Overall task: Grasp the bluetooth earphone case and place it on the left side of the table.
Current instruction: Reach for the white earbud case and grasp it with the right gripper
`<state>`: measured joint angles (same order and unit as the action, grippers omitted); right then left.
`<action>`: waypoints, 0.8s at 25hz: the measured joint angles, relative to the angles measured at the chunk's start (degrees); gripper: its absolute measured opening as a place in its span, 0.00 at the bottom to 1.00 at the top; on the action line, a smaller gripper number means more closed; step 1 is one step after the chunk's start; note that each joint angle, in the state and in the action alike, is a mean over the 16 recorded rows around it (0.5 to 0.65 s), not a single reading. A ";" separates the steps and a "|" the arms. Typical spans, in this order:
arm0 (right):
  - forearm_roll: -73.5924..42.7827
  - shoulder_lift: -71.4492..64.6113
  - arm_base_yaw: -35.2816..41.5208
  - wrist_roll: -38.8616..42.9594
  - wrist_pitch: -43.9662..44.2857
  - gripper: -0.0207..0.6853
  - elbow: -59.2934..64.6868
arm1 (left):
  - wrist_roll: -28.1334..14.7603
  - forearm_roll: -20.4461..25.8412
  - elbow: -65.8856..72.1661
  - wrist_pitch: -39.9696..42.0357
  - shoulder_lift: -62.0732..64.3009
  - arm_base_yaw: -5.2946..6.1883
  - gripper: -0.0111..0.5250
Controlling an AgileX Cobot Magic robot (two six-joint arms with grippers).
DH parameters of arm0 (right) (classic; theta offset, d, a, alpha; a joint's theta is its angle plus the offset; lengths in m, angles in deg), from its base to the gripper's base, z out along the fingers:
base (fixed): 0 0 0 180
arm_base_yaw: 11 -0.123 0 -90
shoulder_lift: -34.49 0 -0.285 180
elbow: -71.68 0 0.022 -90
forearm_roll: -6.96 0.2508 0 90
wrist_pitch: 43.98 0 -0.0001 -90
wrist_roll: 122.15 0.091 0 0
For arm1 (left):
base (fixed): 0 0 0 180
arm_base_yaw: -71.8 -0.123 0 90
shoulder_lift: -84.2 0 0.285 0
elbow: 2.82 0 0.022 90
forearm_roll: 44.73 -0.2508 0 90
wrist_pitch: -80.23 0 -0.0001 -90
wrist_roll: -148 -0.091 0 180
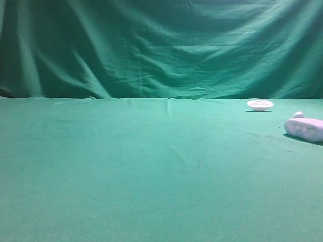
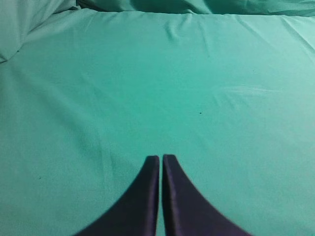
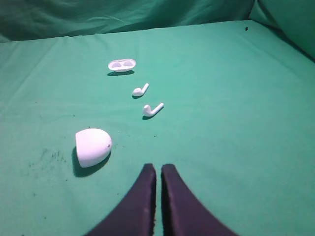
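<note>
A: At the right edge of the exterior high view, what lies on the wide flat surface (image 1: 126, 176) of smooth green cloth?

B: The white glossy pill-shaped plastic earphone case (image 1: 305, 128), partly cut off by the frame, round hollows facing the camera. A small white lump (image 1: 298, 115) sits a little behind it. Further back and a little left lies a thin shallow white oval dish (image 1: 260, 105), apart from the case. Behind everything hangs a darker green cloth backdrop (image 1: 161, 45) with deep folds.

A: And from the right wrist view?

B: The case (image 3: 92, 146) lies at lower left of the frame, rounded end towards the camera, just left of the dark right fingers (image 3: 157, 169). Those fingers are pressed together with only a slit between, holding nothing. Up the frame lie two small white stemmed earbuds (image 3: 152, 109), one behind the other (image 3: 140, 90), then the oval dish (image 3: 121, 65) with two hollows.

A: The left side?

B: In the left wrist view the dark left fingers (image 2: 161, 158) are likewise closed tip to tip, empty, over bare green cloth.
</note>
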<state>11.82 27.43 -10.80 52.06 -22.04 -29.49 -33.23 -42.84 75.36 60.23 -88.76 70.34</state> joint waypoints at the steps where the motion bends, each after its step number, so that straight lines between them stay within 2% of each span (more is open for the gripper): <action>1: -0.01 0.00 0.00 0.00 0.00 0.03 0.00 | 0.00 0.00 0.00 0.00 0.00 0.00 0.02; 14: 0.06 0.00 0.00 0.04 -0.53 0.03 0.00 | 0.00 0.00 0.00 0.00 0.00 0.00 0.02; 20: 4.74 0.00 0.00 0.93 -6.59 0.03 0.00 | 0.00 0.00 0.00 0.00 0.00 0.00 0.02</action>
<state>16.56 27.43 -10.80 52.99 -28.63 -29.49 -33.23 -42.84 75.36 60.23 -88.76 70.34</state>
